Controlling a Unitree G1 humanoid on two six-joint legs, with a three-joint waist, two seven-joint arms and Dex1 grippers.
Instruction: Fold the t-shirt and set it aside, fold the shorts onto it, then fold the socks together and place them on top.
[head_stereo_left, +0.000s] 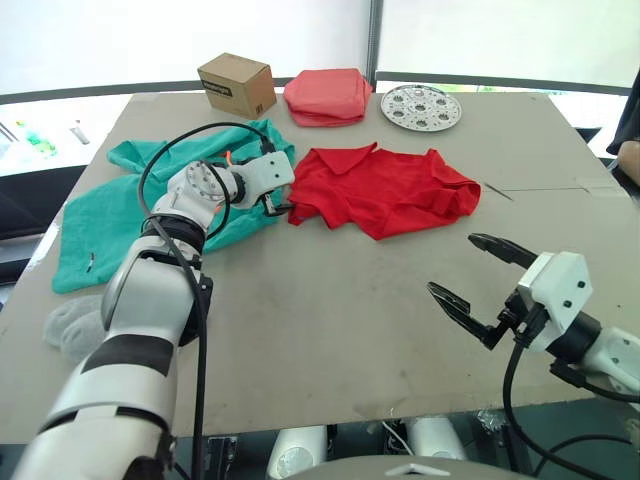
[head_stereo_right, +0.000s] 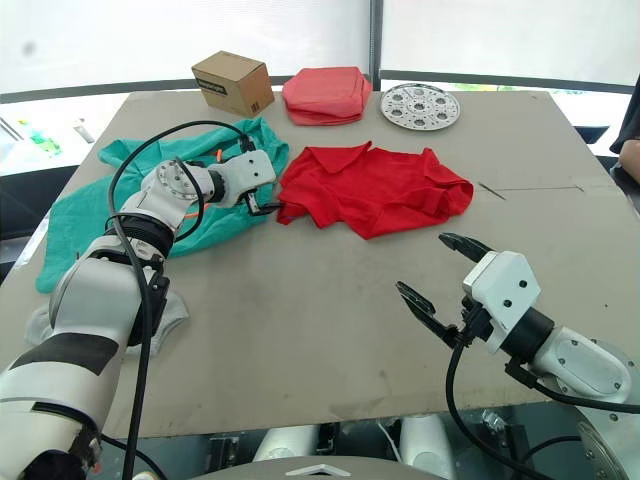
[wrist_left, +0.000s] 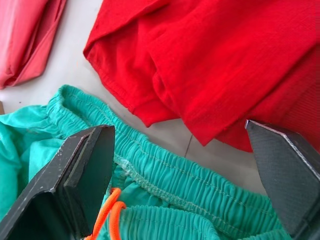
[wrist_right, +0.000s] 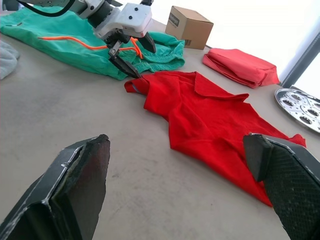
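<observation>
The right gripper (head_stereo_left: 470, 270) is the thing nearest to the camera. It hangs well above the bare front part of the table (head_stereo_left: 330, 340), on the right side. Its two black fingers are spread wide apart and nothing is between them. It is well apart from the clothes.

The t-shirt (head_stereo_left: 385, 188) lies crumpled in the middle of the table, a little to the far side, with its collar turned toward the far edge. It is not folded. The left gripper (wrist_right: 131, 56) is at the left end of the t-shirt, where the red cloth comes close to the waistband of the shorts (head_stereo_left: 100, 215). Its fingers are open, one over the green waistband and one over the red cloth, and they hold nothing. I cannot tell if the tips touch the cloth.

The shorts are spread out flat on the left side of the table, just beside the t-shirt. Their orange cord (wrist_left: 111, 216) shows at the waistband. The socks (head_stereo_left: 72, 325) lie in a small grey heap at the left front edge, near the lower end of the shorts.

At the far edge stand a cardboard box (head_stereo_left: 237, 84), a folded pink cloth (head_stereo_left: 326, 96) and a round metal plate (head_stereo_left: 421, 107) with holes, in a row from left to right.
</observation>
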